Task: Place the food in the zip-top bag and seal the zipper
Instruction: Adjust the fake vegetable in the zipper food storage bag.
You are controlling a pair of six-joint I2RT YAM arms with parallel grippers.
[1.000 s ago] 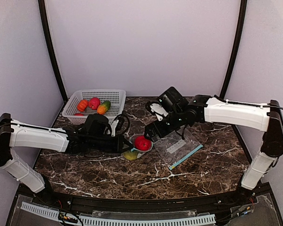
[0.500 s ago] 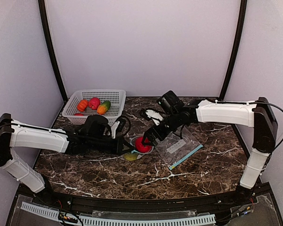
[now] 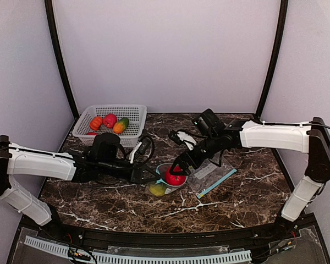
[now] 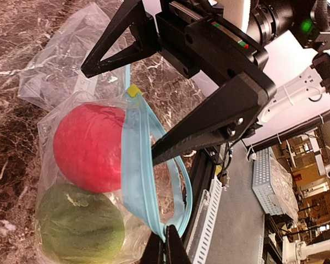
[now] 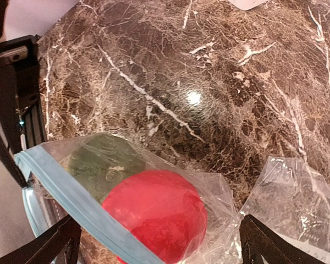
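Observation:
A clear zip-top bag with a blue zipper lies at the table's middle. It holds a red fruit and a green-yellow fruit; both show in the left wrist view, red and green. My left gripper is shut on the zipper's end, holding the mouth open. My right gripper is open and empty just over the red fruit, one fingertip at the bag's mouth. More fruit lies in the basket.
A white mesh basket stands at the back left. A second zip-top bag lies flat to the right of the first, and shows in the right wrist view. Both arms meet over the table's middle.
The right gripper came down to the bag's mouth, empty. Bag, both fruits and both grippers have shifted right and toward the near edge.

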